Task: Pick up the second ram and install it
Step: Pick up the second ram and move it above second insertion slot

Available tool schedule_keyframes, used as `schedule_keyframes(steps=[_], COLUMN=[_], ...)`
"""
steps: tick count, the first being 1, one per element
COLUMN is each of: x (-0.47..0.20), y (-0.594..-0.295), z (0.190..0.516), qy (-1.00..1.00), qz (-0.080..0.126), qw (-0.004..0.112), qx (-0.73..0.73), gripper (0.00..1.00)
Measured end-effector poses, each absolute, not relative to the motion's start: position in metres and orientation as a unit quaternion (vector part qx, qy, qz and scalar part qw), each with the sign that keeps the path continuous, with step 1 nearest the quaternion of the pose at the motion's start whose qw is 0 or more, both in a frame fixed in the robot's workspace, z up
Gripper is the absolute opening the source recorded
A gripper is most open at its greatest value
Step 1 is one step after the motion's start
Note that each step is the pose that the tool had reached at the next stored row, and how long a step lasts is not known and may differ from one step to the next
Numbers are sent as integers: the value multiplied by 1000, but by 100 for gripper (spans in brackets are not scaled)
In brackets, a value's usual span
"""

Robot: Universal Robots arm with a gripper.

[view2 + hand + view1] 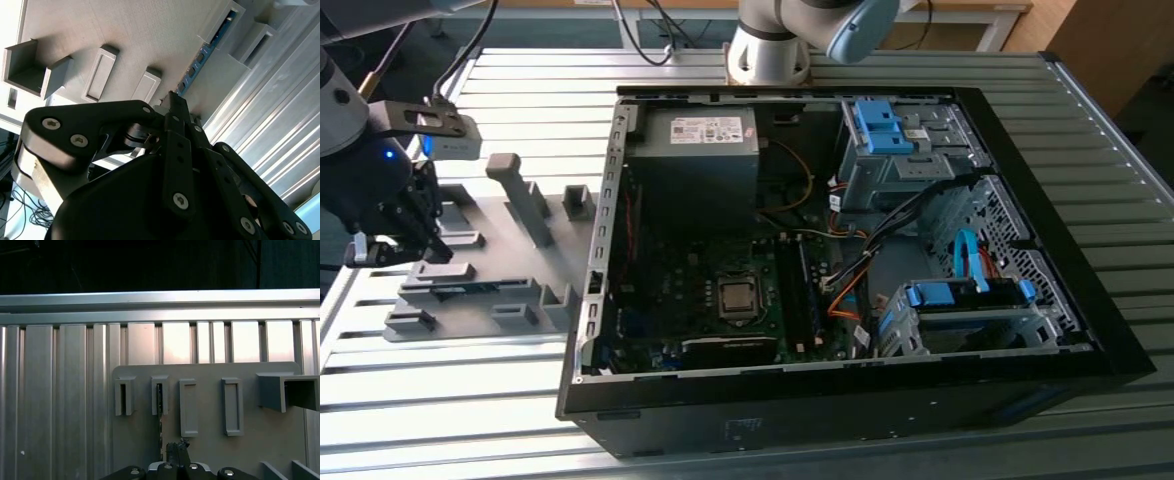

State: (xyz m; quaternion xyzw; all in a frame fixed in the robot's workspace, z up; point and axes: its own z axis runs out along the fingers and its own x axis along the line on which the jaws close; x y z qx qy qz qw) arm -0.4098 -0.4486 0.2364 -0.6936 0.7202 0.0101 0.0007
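At the exterior view's left, the gripper point(384, 240) hangs over the grey fixture tray point(491, 262), its fingers drawn narrow beside the second ram point(204, 51), which stands on edge in the tray's slot. Whether they pinch it cannot be told. Bare slatted table point(454, 400) rims the tray, and the open computer case point(854, 425) stands just right.

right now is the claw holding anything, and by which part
Cannot tell: the claw is at one end of the second ram, which stands in the grey tray's slot.
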Motion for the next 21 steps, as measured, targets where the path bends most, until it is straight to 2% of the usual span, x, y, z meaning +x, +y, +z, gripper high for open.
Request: schedule_keyframes(steps=[1,2,3,4,21], x=[-410,-410,-410,-410,-410], y=[-449,-449,-449,-449,-449], z=[236,236,236,236,236], qy=[720,720,720,720,720], qz=[10,10,10,10,10], qw=[1,1,1,1,1], qx=[-694,-694,-694,-694,-694], gripper=[11,35,35,41,40])
